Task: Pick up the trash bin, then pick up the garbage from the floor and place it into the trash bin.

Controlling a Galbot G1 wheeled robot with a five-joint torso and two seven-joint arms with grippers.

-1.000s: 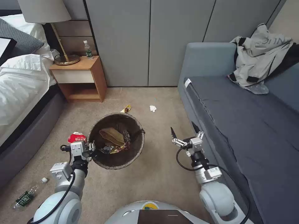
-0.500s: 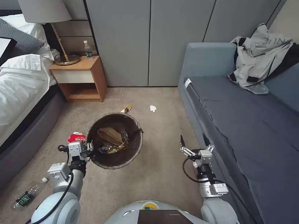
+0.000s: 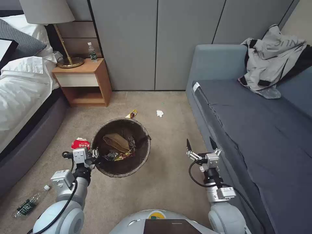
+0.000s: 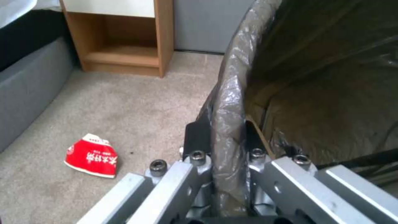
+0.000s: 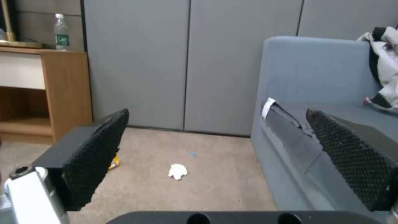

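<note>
Head view, trash bin [image 3: 121,147]: on the carpet between bed and sofa; left gripper [image 3: 94,155] clamps its bagged rim.
Right gripper [image 3: 199,146]: fingers spread wide, holding nothing, beside the sofa [image 3: 260,123].
Risk: the thin liner may slip in the clamp, tilting the bin and spilling its wrappers.
Count on floor: one red cup [image 3: 80,143], one yellow wrapper [image 3: 131,113], one tissue [image 3: 159,113], one bottle [image 3: 26,204].

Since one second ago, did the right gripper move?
Yes. The right gripper moved toward the sofa and nearer the robot, away from the trash bin.
</note>
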